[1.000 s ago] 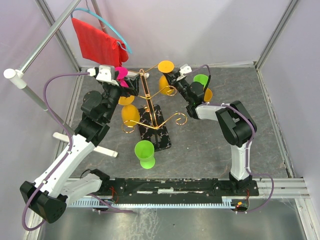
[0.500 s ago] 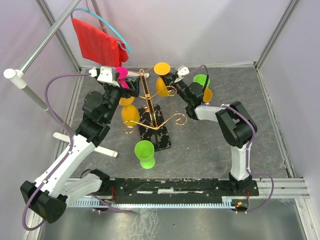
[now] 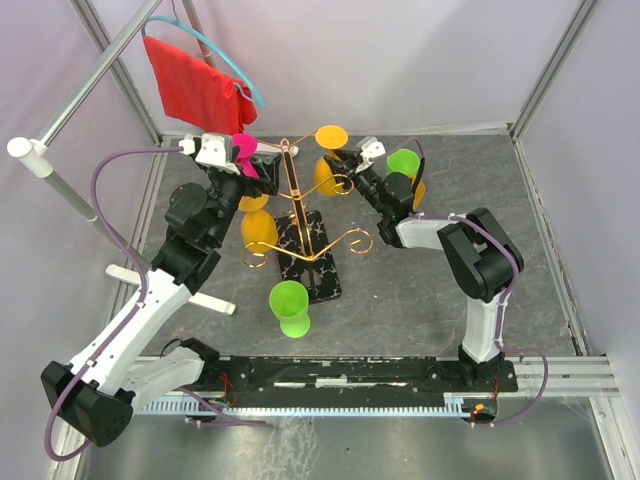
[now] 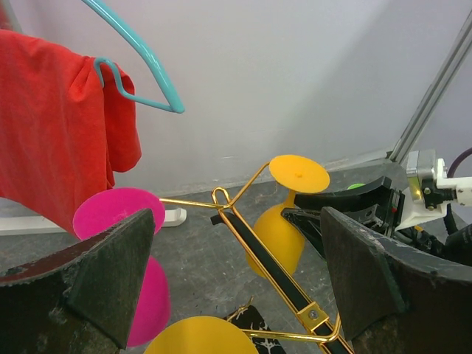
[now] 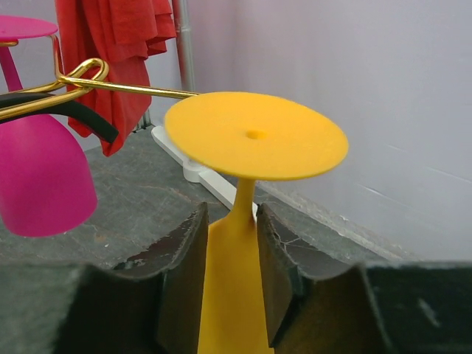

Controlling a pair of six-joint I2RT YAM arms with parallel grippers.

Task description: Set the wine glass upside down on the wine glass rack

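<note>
The yellow wine glass (image 3: pixel 330 172) (image 4: pixel 276 236) (image 5: pixel 254 136) hangs upside down, foot uppermost, at the end of a back arm of the wine glass rack (image 3: pixel 300 200) (image 4: pixel 258 251) (image 5: pixel 125 88). That gold wire tree stands on a black marbled base. My right gripper (image 3: pixel 347 160) (image 5: pixel 230 221) stands astride the glass's stem, jaws parted, with a small gap on each side of the stem. My left gripper (image 3: pixel 255 160) (image 4: pixel 236 221) is wide open and empty beside the rack's top, by a pink glass (image 3: pixel 243 148) (image 4: pixel 110 214).
One more yellow glass hangs on the rack's left side. A green glass (image 3: pixel 290 305) stands on the table in front of the base. Another green glass (image 3: pixel 403 160) stands behind my right arm. A red cloth (image 3: pixel 195 85) hangs on a teal hanger, back left.
My right gripper's jaws have parted from the yellow glass's stem, and the right arm has shifted slightly right. The left arm has not moved.
</note>
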